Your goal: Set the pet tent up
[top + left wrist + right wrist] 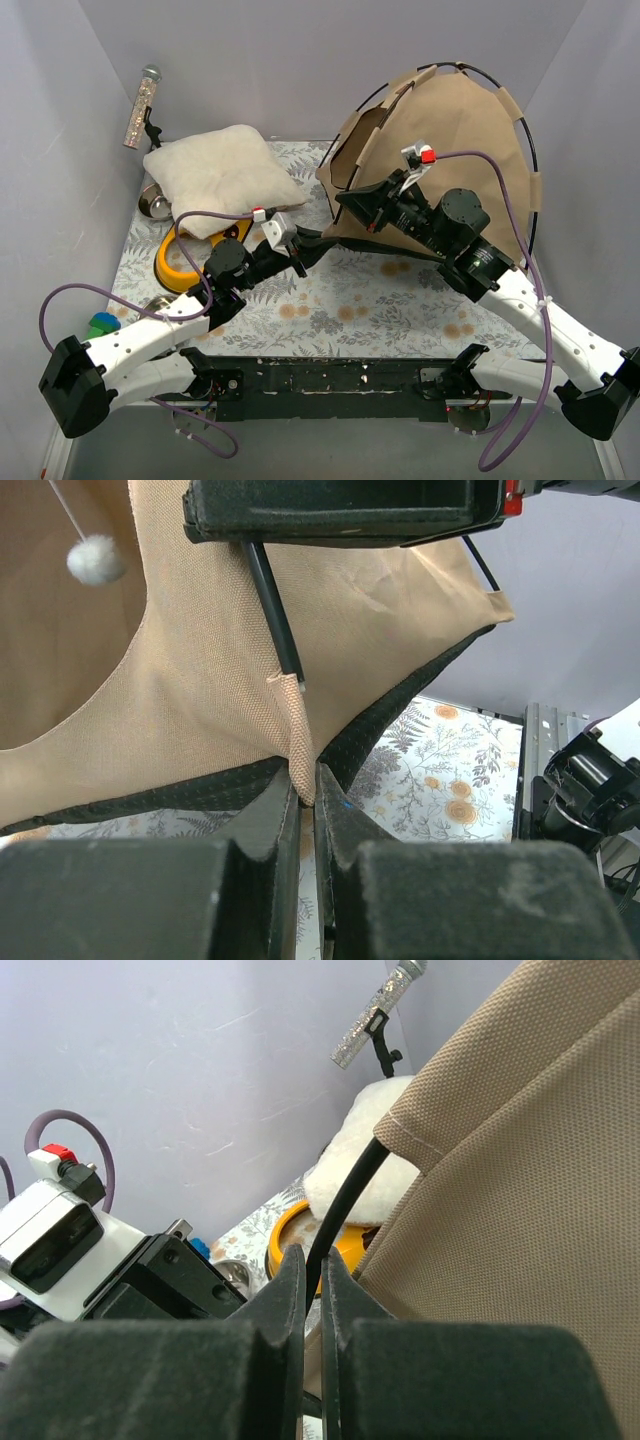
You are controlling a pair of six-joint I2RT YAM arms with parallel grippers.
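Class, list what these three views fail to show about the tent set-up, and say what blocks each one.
1. Top external: lower front of the pet tent, behind the right arm.
2. Left wrist: top end of the black pole, behind the dark block at the top edge.
3. Right wrist: the pole's lower end, behind the right gripper.
4. Top external: the green-blue object, mostly behind the left arm.

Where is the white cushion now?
In the overhead view, the cushion lies at the back left of the table, left of the tent and just behind the yellow bowl stand.
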